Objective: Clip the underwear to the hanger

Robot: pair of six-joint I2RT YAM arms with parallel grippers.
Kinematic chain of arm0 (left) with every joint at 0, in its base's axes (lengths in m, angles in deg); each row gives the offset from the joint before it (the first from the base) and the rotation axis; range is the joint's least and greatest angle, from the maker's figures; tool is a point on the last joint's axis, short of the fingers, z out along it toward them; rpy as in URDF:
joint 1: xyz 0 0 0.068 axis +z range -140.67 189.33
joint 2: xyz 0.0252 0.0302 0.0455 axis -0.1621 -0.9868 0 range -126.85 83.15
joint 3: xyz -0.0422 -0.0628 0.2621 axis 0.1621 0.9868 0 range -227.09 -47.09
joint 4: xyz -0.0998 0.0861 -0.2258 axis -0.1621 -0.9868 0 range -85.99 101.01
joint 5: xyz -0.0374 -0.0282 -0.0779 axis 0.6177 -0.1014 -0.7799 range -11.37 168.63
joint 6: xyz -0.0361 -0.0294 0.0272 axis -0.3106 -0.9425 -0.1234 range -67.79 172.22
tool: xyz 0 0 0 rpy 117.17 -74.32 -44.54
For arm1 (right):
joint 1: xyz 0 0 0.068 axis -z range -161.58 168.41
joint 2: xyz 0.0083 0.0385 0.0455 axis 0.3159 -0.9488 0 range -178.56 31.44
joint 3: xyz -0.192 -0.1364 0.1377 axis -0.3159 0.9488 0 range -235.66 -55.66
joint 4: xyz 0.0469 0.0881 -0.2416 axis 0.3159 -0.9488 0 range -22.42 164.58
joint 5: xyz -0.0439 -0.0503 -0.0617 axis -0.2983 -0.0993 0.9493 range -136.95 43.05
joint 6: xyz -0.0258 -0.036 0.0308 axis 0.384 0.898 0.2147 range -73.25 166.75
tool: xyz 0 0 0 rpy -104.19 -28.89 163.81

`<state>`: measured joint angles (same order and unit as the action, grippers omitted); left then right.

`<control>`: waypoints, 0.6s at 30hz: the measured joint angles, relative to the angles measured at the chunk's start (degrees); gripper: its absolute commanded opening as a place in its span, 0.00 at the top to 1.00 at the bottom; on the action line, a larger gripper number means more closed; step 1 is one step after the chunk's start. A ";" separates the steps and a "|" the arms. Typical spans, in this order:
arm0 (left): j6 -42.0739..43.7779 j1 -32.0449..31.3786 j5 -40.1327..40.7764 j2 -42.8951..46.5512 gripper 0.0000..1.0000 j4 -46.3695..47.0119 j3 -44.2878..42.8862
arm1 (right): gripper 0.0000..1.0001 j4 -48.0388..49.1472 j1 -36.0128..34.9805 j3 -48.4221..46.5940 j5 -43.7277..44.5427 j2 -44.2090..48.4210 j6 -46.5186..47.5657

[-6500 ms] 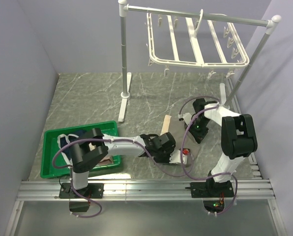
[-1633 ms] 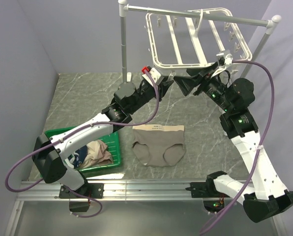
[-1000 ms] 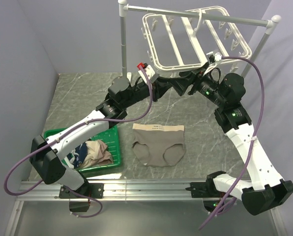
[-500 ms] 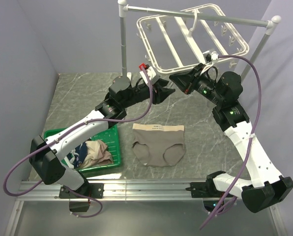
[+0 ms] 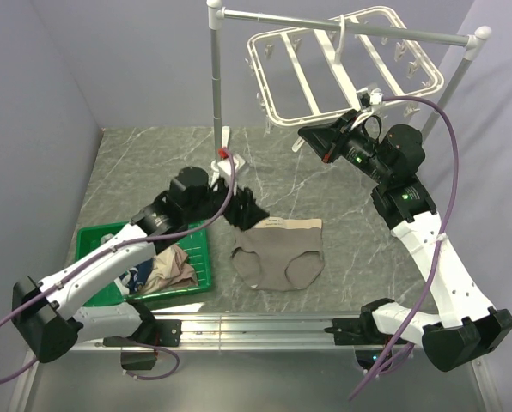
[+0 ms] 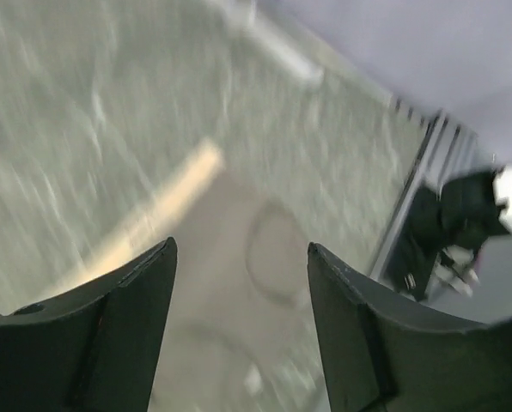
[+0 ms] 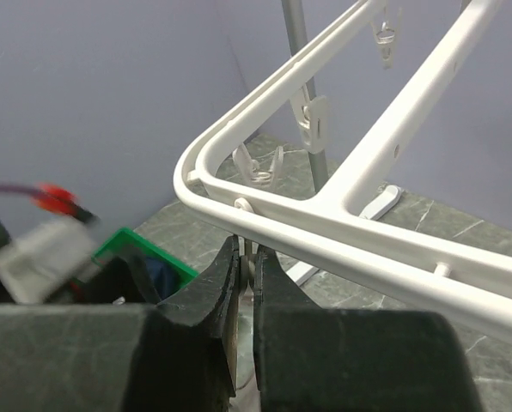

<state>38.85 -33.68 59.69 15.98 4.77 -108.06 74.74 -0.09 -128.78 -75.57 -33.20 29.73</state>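
Underwear [image 5: 277, 257] lay flat on the table [image 5: 153, 172], near centre, unlifted: the left gripper [image 5: 243, 210] hung wide and empty over its far left corner, the right gripper [image 7: 247, 249] pinched what seemed a clip [image 7: 248, 292] under the hanger [image 7: 368, 240], so grasping the waistband probably came next.

The white-and-black left arm [image 5: 110, 255] stretches low from its near-left base toward the right. Its black two-finger left hand [image 5: 245, 212] points mostly sideways, fingers [image 6: 110, 335] spread well apart. The white-and-black right arm [image 5: 436, 257] rises steeply from the near-right base and bends leftward at the top. Its black two-finger right hand [image 5: 310, 141] is held high, fingers [image 7: 209, 300] pressed together but for a thin slit.
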 measured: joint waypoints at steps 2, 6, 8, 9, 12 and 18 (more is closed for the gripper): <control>-3.39 -0.04 1.25 0.20 0.32 -4.02 3.61 | 1.00 -0.09 0.00 0.00 0.15 0.00 0.13; -10.23 -0.07 6.03 -3.80 0.31 -11.87 6.62 | 1.00 -0.22 0.00 0.00 0.33 0.00 0.15; -13.44 -0.04 8.85 -5.90 0.29 -14.60 6.75 | 1.00 -0.22 0.00 0.00 0.33 0.00 0.15; -14.97 -0.04 10.29 -6.84 0.23 -15.52 6.75 | 1.00 -0.22 0.00 0.00 0.35 0.00 0.15; -18.69 -0.04 14.19 -9.64 0.21 -16.92 6.78 | 1.00 -0.22 0.00 0.00 0.48 0.00 0.15; -22.25 0.24 19.34 -19.43 0.20 -19.34 4.15 | 1.00 -0.24 0.00 0.00 0.52 0.00 0.20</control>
<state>16.60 -33.44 79.04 -3.46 -14.58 -103.91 74.50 -0.09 -128.78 -75.04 -33.20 29.93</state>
